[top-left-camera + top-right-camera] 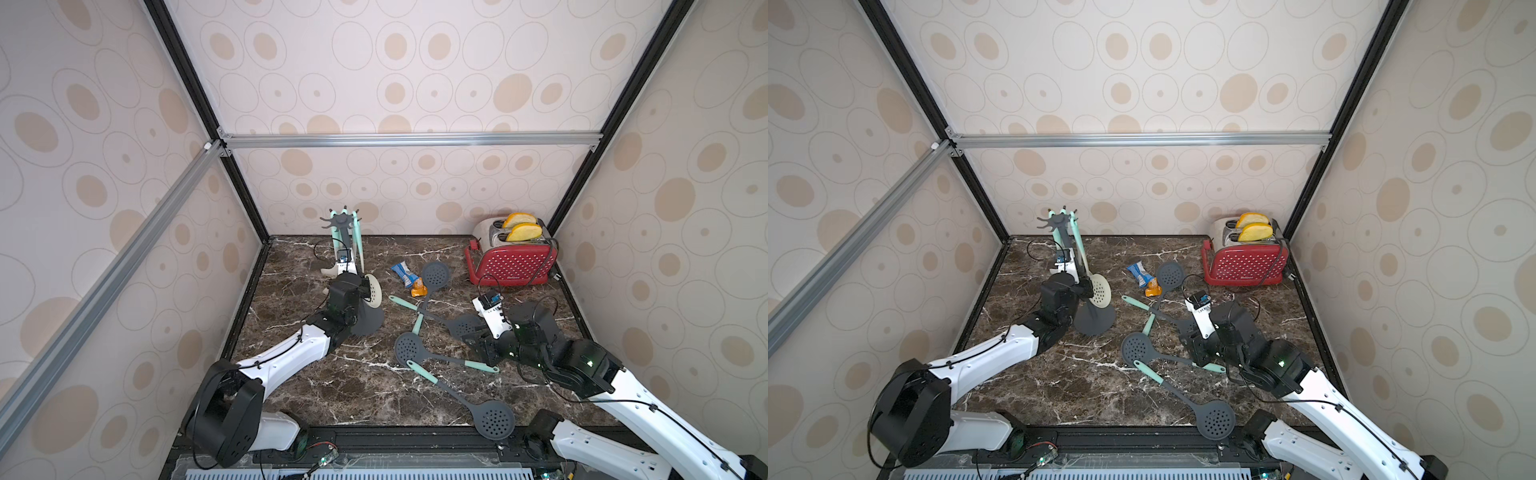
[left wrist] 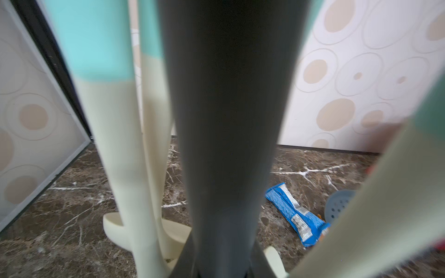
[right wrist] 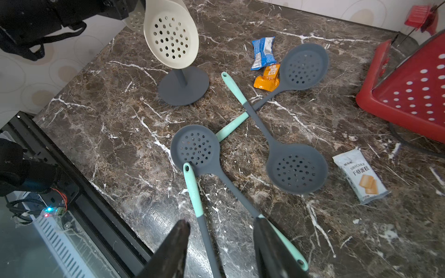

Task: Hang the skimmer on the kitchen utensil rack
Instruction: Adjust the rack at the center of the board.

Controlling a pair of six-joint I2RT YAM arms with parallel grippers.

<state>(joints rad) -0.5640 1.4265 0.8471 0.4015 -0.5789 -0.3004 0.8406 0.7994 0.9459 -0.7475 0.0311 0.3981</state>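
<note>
My left gripper sits level, right up against the kitchen utensil rack pole, grip unclear. My right gripper is well right of the rack, angled down, jaws apart.

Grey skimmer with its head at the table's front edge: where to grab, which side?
Best bet: the grey shaft just past the mint grip, from straight above, jaws across it. The skimmer lies flat, that stretch is clear of the neighbouring skimmer's handle, and the hole end is left free for hanging. The open right gripper straddles that shaft in its wrist view.
</note>
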